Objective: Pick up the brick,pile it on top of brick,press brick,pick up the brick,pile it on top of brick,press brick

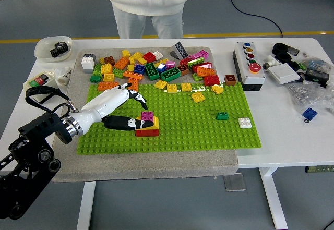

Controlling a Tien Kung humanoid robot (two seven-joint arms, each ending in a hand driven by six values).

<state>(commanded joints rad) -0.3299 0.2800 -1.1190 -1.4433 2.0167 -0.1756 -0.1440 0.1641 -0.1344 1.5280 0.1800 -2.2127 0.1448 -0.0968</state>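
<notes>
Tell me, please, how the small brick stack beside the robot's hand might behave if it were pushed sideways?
The stack looks rigid, moulded plastic. Seated on the studded green baseplate, it probably resists sliding. The small pink brick on top might pop off first.

No text, label or number is legible anywhere. Any print on the table's objects is too small to read.

We see a white tabletop carrying a grey mat at its left-centre, a white bowl at the far left corner, a button box right of the mat, and small clutter with a blue piece at the right end.
</notes>
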